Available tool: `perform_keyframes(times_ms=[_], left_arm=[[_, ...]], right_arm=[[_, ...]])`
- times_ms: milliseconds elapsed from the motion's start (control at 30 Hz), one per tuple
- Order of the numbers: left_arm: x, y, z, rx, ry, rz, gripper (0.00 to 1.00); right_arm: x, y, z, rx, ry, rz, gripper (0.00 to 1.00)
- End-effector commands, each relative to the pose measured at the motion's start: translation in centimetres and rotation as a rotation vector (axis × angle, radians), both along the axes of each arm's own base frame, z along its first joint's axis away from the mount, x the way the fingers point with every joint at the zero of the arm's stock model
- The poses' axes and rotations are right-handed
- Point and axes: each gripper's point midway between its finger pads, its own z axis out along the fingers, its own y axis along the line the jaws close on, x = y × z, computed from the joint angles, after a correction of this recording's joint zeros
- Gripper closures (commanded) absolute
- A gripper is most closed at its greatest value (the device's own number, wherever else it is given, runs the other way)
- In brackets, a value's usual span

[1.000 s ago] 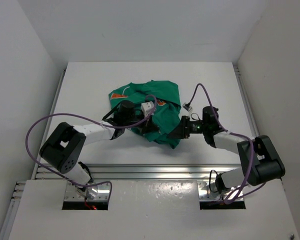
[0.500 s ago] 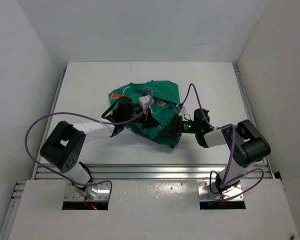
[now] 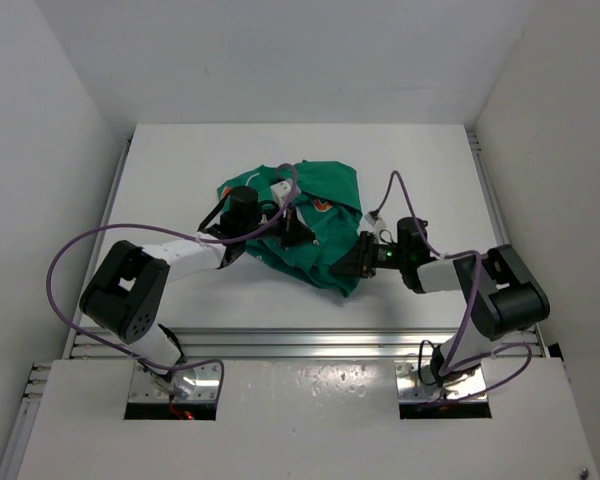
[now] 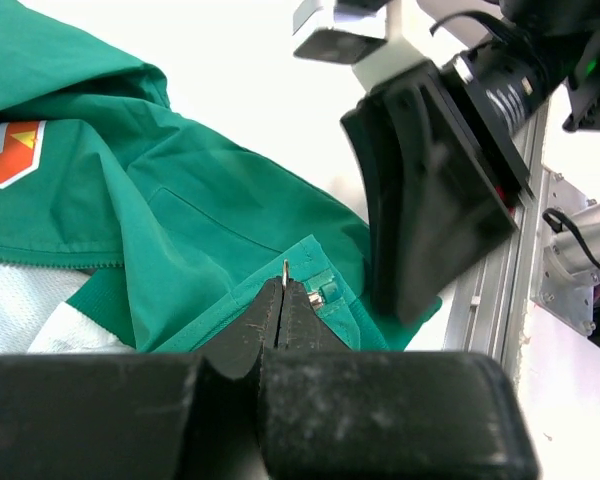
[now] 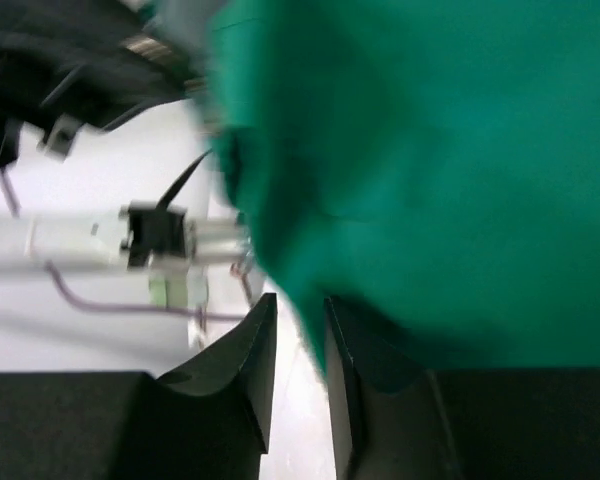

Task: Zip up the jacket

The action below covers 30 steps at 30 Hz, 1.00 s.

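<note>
The green jacket (image 3: pixel 315 210) lies crumpled mid-table, its orange-and-white logo (image 4: pixel 10 150) showing in the left wrist view. My left gripper (image 3: pixel 292 232) is over the jacket's middle. Its jaws (image 4: pixel 282 285) are shut on the thin metal zipper pull (image 4: pixel 285 268) by the green hem (image 4: pixel 325 290). My right gripper (image 3: pixel 348 266) is at the jacket's near right corner. In the right wrist view it (image 5: pixel 300 310) stands narrowly open, and the blurred jacket edge (image 5: pixel 430 150) hangs down against one finger. Its black fingers (image 4: pixel 430 190) loom close to the right of the zipper pull.
The white table (image 3: pixel 180 170) has walls at the back and on both sides. A metal rail (image 3: pixel 300 340) runs along the near edge. Purple cables (image 3: pixel 90 245) loop off both arms.
My left gripper has risen a little and moved slightly away from me, still holding the zipper pull. The right gripper pushed in against the jacket corner, then eased back, and its jaws narrowed.
</note>
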Motion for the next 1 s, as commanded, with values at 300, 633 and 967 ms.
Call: perform_keyframes(times_ms=[300,633,967], left_arm=[[0.2,-0.1,1.0,-0.022,-0.061,-0.023,1.00],[-0.4,-0.5,1.0,-0.003,-0.095,-0.051,1.00],[-0.7,-0.7,0.4,0.003,-0.098,-0.063,1.00]], right_arm=[[1.0,-3.7,-1.2,-0.151,0.042,-0.104,0.83],[1.6,-5.1,-7.0,-0.614,0.168,-0.013,0.97],[9.1,-7.3,-8.6,-0.826,0.068,-0.106,0.97]])
